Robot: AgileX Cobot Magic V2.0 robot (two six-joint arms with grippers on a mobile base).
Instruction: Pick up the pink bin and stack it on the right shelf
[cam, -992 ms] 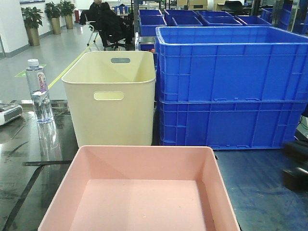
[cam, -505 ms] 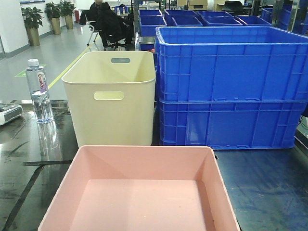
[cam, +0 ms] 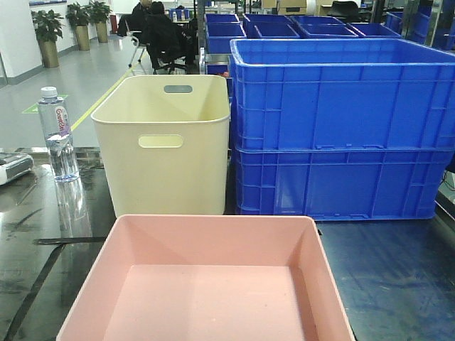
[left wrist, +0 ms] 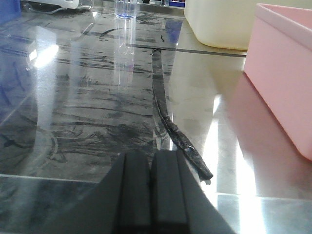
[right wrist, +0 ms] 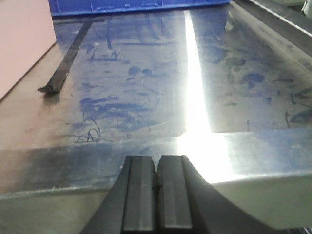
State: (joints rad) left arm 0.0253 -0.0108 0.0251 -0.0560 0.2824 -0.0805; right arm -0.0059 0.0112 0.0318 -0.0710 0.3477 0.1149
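Warehouse floor with potted plants and a seated person in dark clothing (cam: 160, 35) forms the background. In front lies the table (cam: 387, 277), a broad dark platform with a scuffed, reflective top.

Change noted: one second ago a dark blurred mass stood at the right edge of the front view. It is now gone, and that corner of the platform is bare. This is judged to be the right arm drawing back, so no grasp is under way.

The wide, shallow pale pink plastic bin (cam: 206, 284) sits flat on the platform, nearest the camera, and neither arm touches it. The left gripper (left wrist: 151, 163) hangs low over the surface with its fingers pressed together and empty, the bin wall to its right. The right gripper (right wrist: 156, 168) is likewise clenched on nothing, the bin to its left.

Surroundings: a taller cream plastic bin with handle slots (cam: 167, 142) stands just behind the pink bin. Two stacked blue ribbed crates (cam: 341, 121) stand beside it. A clear water bottle (cam: 57, 135) stands well to the left. A loose black strip (left wrist: 168, 122) lies across the platform and could snag a sliding bin.
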